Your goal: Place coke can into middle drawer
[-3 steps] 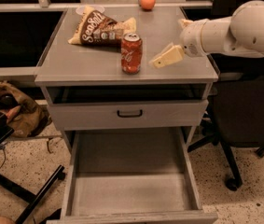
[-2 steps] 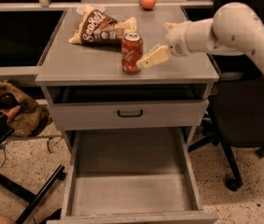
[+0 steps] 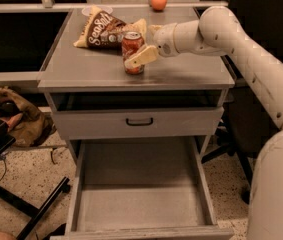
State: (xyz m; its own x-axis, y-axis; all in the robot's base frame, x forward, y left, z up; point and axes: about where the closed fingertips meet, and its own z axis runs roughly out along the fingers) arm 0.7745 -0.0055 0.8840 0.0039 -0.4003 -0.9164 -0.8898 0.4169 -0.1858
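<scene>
Standing upright on the table (image 3: 186,70), the coke can (image 3: 131,41) sits near the middle of the top, a little toward its front edge. The claw (image 3: 141,45) is right at the can, reaching in from 3 o'clock. Its fingers are apart: one pale finger (image 3: 140,57) slants across the can's front, and the other shows just past the can's top at about 1 o'clock. I judge the can is being straddled but not yet squeezed, so the step in hand is closing on it. The sideways approach makes sense, since it lets the fingers take the can around its body and keeps it upright for the carry.

Just behind the can, at 11 o'clock, a chip bag (image 3: 100,28) lies flat, close enough that the far finger could nudge it. An orange (image 3: 158,1) rests well apart at the table's back edge, at 12 o'clock.

Below the tabletop is a shut drawer front (image 3: 96,124) with a black handle. Under that the middle drawer (image 3: 141,206) is pulled fully out toward 6 o'clock, its floor bare and nothing inside. It stands open to take the can from above. The can must be lifted clear of the table's front edge, then lowered.
</scene>
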